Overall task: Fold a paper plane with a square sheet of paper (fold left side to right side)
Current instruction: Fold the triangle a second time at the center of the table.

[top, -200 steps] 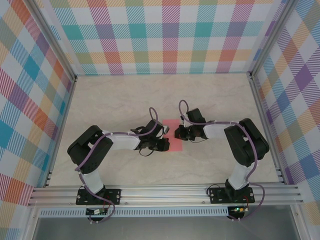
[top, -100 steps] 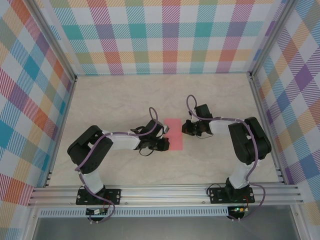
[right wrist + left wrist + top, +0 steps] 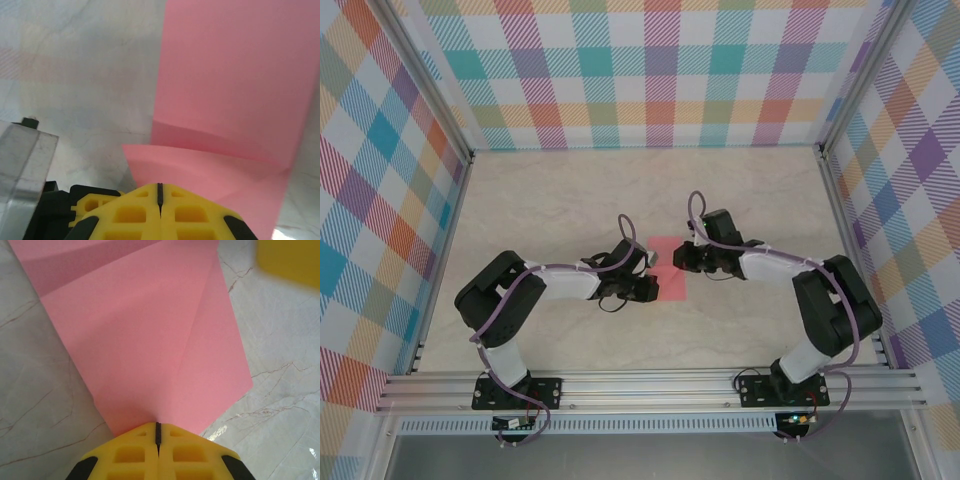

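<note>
At the near table [image 3: 570, 200] edge, two arm bases sat side by side. Just past them the left hand [image 3: 644, 288] was closed, jaws pressed flat together, with its tip on the near corner of the square sheet of paper [image 3: 672, 285]. Couldn't tell if a layer was pinched or only pinned down. The sheet lay mid-table between both hands, doubled into a narrow strip, with slanted creases visible from the left wrist. On its right side, the right hand [image 3: 681, 262] was also closed, with its tip at a slightly raised flap. Same doubt about a pinch.

Handling, as judged: very light, thin and limp, with no stiffness beyond its creases. It likely skids on the smooth marble-look top and would crumple or tear under a hard tug. The best hold looked like a free corner or lifted flap edge, with the other hand pinning the sheet. Flat areas offered nothing to get under.

Count: one pink sheet, two hands, two arms. Farthest back, plaid walls [image 3: 650, 70] closed in three sides.
</note>
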Robot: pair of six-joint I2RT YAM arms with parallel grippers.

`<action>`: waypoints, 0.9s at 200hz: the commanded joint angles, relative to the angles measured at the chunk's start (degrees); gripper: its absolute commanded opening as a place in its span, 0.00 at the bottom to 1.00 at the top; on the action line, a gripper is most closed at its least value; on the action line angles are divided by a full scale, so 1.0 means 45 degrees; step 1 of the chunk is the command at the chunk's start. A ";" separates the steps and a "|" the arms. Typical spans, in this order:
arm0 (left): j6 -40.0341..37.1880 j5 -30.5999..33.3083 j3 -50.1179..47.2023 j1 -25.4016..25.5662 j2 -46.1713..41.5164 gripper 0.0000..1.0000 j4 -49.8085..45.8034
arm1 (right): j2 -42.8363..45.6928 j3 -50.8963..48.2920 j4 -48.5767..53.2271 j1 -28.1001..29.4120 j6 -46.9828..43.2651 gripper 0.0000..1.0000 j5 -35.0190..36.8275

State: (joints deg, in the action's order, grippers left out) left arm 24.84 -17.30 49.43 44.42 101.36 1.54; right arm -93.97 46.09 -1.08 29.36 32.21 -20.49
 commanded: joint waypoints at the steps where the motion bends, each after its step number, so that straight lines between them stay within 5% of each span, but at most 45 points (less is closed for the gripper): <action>1: -0.0051 -0.0003 -0.0105 -0.0065 -0.0095 0.00 -0.1341 | -0.0922 0.0401 -0.0250 0.0085 0.0421 0.05 -0.0273; 180: 0.0021 -0.0022 -0.1526 -0.0039 -0.0985 0.00 -0.1328 | -0.2508 0.1458 0.2133 0.0076 -0.0067 0.05 0.1136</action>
State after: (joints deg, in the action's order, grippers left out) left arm 24.86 -16.91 45.19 44.42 97.86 1.93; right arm -103.57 52.47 5.13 29.91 32.99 -19.35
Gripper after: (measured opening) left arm 0.043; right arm 0.048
